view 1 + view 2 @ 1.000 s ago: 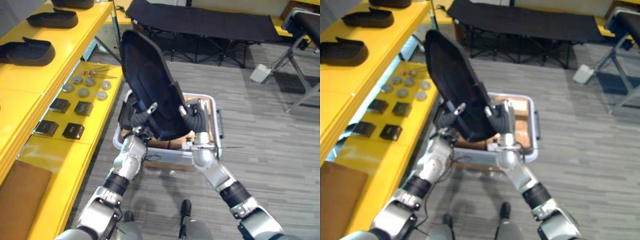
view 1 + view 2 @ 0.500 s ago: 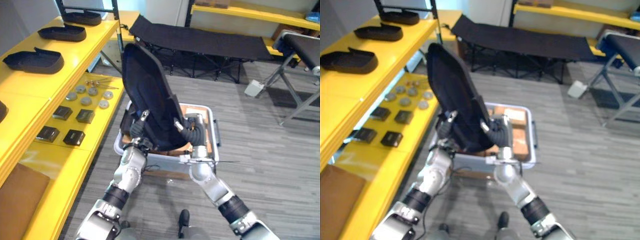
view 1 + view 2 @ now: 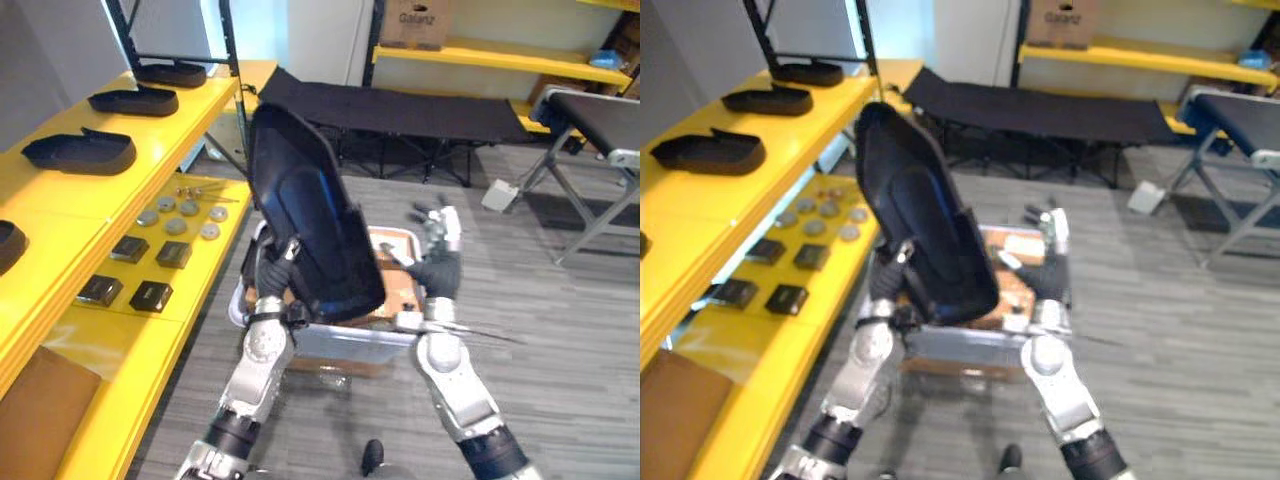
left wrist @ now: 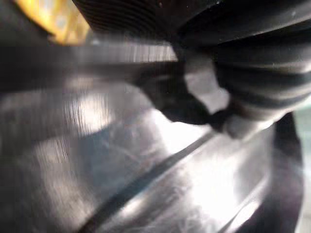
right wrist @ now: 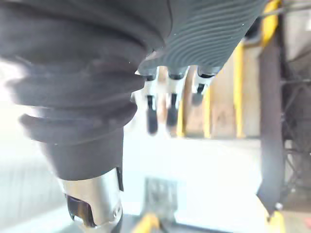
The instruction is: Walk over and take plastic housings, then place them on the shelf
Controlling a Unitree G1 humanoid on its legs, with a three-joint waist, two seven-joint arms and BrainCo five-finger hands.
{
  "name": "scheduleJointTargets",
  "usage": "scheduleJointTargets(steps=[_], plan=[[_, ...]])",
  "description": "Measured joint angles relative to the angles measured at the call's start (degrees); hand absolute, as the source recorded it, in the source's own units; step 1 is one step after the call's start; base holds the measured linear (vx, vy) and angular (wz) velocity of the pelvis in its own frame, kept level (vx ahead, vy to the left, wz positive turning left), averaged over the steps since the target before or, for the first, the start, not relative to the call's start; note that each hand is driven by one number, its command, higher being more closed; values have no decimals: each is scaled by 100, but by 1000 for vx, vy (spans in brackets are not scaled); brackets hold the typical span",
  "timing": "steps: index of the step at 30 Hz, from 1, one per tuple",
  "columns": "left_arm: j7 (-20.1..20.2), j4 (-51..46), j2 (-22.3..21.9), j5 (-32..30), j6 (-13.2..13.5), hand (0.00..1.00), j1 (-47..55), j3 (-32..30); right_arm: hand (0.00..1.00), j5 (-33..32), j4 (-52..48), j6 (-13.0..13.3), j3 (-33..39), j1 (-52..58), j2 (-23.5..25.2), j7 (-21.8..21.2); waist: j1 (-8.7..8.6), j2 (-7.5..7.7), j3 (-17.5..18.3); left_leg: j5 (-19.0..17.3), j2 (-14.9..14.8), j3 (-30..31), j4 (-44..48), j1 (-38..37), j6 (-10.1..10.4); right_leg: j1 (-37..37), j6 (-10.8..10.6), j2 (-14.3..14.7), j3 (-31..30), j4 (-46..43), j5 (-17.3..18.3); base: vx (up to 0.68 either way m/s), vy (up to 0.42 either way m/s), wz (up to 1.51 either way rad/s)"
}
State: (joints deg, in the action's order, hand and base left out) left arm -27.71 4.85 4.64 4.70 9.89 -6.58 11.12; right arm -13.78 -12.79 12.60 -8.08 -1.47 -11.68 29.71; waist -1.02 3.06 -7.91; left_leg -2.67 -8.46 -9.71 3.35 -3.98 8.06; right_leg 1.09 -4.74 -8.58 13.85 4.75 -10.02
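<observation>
A large glossy black plastic housing [image 3: 310, 220] stands upright and tilted above a clear bin [image 3: 335, 343]. My left hand [image 3: 274, 272] is curled round its lower left edge; its shiny surface [image 4: 121, 170] shows close up in the left wrist view. To the right of the housing, apart from it, my right hand [image 3: 437, 264] is open, and its fingers [image 5: 170, 104] are straight with nothing in them. The yellow shelf [image 3: 70, 205] runs along the left and bears other black housings [image 3: 80, 152] in a row.
The bin holds brown pieces [image 3: 390, 245]. A lower yellow shelf carries round metal discs [image 3: 180, 212] and small black boxes [image 3: 130, 250]. A black folding cot [image 3: 400, 105] stands behind, a grey metal frame [image 3: 590, 190] at the right, grey plank floor between.
My right hand has let go of the housing, straightened its fingers and moved off to the right. The left hand keeps its hold. The camera has tilted up, showing more of the room.
</observation>
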Motion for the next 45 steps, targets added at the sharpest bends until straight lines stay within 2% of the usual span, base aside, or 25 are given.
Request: scheduleJointTargets(steps=[5,7,9,12,15,17,20,22,25,31,35,39,40,43,45], plan=[[-615,-417,76,-588,2,100,555,-501,0,-1048,-91,34,564,1027,33,-462,-55,-103,61,9,-2,-32,-75,-12,21,-42,-4,9,-21,-2,17,8,4,-2],[-740,-600,79,-776,18,100,701,-604,0,-1427,-90,40,774,1407,155,-706,-73,-132,79,3,-3,-53,-75,-16,26,-51,-29,11,-42,-5,3,38,18,-6],[-761,-762,138,-809,107,100,892,-645,0,-1474,-66,51,990,1724,286,-866,-130,-150,105,-14,-3,-111,-75,-17,34,-85,-38,14,-96,-7,4,39,23,-18],[-657,-1113,155,-782,273,100,1265,-663,0,-1331,67,51,1185,2148,389,-975,-197,-152,135,-81,-14,-225,-68,-96,27,-96,-45,32,-222,-7,4,30,21,-21],[-320,-1438,152,-649,487,100,1618,-663,0,-1221,439,54,1187,2365,495,-1093,-273,-141,169,-145,-23,-317,-38,-109,4,-110,-44,43,-289,-6,26,13,25,-11],[-37,-1556,142,-403,641,100,1807,-663,0,-1314,837,94,1187,2434,605,-1325,-281,-160,179,-171,-22,-314,-29,-105,-19,-108,-32,41,-289,-5,54,0,0,0],[170,-1619,81,-232,737,100,1972,-746,0,-2251,1367,454,1258,2371,685,-1792,-251,-220,214,-170,-20,-280,-35,-100,-17,-92,-35,37,-259,-8,65,0,10,4],[206,-1619,76,-229,740,100,2030,-855,0,-2264,1477,619,1337,2363,699,-1962,-252,-282,221,-165,-13,-184,-37,-97,-12,-39,-52,22,-166,-8,77,5,12,18],[211,-1881,59,-230,739,100,2114,-1046,0,-2261,1489,705,1290,2229,700,-2167,-209,-305,227,-172,-13,-60,-56,-90,-24,82,-54,11,-27,-4,145,-9,11,27],[104,-2739,-25,-258,724,100,2439,-1756,0,-2242,1726,696,428,1324,686,-2379,154,-324,234,-124,46,459,-75,118,-66,211,-76,-51,510,41,242,9,10,44],[-73,-2958,-345,-301,687,100,2752,-2307,0,-2274,2132,635,-144,505,689,-2525,573,-337,234,-38,121,1018,-58,285,-27,429,-152,-93,1054,-9,277,56,-3,65],[-87,-2973,-540,-286,686,100,3036,-2790,0,-2924,2552,615,-399,-63,764,-2832,970,-335,230,-22,261,1425,-55,351,-49,669,-227,-195,1513,-9,354,51,26,67],[-56,-2974,-546,-278,690,100,3251,-2957,0,-2932,2627,617,-587,-316,784,-2840,1058,-310,227,-16,348,1655,-32,402,-59,793,-275,-247,1756,-10,408,37,16,64],[108,-2974,-578,-168,736,100,3460,-3115,0,-2805,2701,604,-770,-606,828,-2831,1287,-280,204,-15,369,1746,-10,409,-61,864,-276,-253,1883,-10,434,28,11,39],[350,-2974,-643,9,837,100,3581,-3136,0,-2588,2696,526,-778,-703,920,-2723,1305,-251,189,-17,445,2043,84,509,-60,1050,-296,-263,2195,-12,529,19,-17,70]])
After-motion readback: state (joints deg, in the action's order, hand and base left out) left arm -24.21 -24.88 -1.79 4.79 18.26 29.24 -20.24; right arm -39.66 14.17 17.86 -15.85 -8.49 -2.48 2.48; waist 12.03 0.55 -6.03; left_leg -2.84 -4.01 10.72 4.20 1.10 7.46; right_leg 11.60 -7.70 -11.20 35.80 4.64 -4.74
